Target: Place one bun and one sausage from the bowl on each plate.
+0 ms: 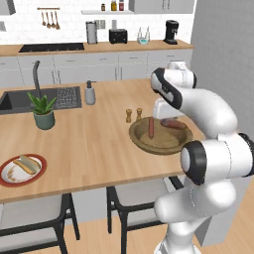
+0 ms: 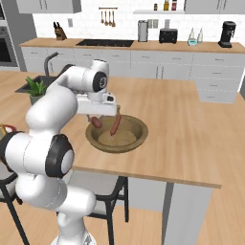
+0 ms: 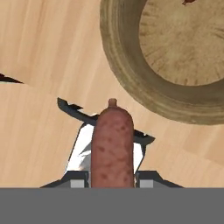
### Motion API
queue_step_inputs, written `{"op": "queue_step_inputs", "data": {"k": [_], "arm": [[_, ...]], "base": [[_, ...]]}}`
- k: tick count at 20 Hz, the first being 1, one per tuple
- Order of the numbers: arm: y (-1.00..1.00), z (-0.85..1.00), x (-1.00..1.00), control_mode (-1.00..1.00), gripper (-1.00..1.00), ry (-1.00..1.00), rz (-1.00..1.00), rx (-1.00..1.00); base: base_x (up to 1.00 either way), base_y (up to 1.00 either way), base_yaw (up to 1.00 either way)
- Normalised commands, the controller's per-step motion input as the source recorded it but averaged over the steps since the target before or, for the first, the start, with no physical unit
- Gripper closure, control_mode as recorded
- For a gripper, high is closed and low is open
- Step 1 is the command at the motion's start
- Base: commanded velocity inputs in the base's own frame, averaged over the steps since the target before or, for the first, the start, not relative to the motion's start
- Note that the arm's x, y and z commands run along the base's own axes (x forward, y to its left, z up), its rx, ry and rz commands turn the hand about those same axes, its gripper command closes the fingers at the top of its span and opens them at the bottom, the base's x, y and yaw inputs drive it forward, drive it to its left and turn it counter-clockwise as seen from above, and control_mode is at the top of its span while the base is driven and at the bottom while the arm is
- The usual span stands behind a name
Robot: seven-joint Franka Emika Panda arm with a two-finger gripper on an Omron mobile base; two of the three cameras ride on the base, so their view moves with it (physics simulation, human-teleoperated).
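Note:
My gripper (image 3: pixel 111 141) is shut on a reddish-brown sausage (image 3: pixel 112 146), which lies roughly level near the rim of the bowl (image 1: pixel 163 145). From the right base view the gripper (image 2: pixel 118 110) holds the sausage (image 2: pixel 115 125) across its body. The bowl (image 2: pixel 125 141) is wide, brown and wooden. Another sausage (image 1: pixel 172 123) rests against its far rim, near the hand (image 2: pixel 97 122). A red-rimmed plate (image 1: pixel 10 181) lies at the counter's front left, with a pale bun (image 1: pixel 27 164) on it.
Two small shakers (image 1: pixel 133 115) stand just behind the bowl. A potted plant (image 1: pixel 43 113), a soap dispenser (image 1: pixel 90 93) and a sink (image 1: pixel 12 101) are further left. Dark chairs (image 1: pixel 134 198) are tucked under the counter's front edge.

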Motion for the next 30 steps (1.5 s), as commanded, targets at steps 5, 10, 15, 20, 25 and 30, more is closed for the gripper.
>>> {"op": "queue_step_inputs", "data": {"k": [5,10,15,20,25,30], "arm": [[0.00,0.46,-1.00,-1.00,1.00,0.11,0.01,-0.01],[0.06,0.27,-1.00,-1.00,1.00,0.01,0.01,-0.03],[0.07,0.06,-0.27,-1.00,1.00,0.00,0.00,-0.03],[0.00,0.00,0.00,-1.00,1.00,0.00,0.00,0.00],[0.00,0.00,0.00,-1.00,1.00,0.00,0.00,0.00],[0.00,0.00,0.00,1.00,1.00,0.00,0.00,0.00]], "base": [[0.00,0.00,0.00],[0.00,0.00,0.00],[0.00,0.00,0.00],[0.00,0.00,0.00],[0.00,0.00,0.00],[0.00,0.00,0.00]]}}
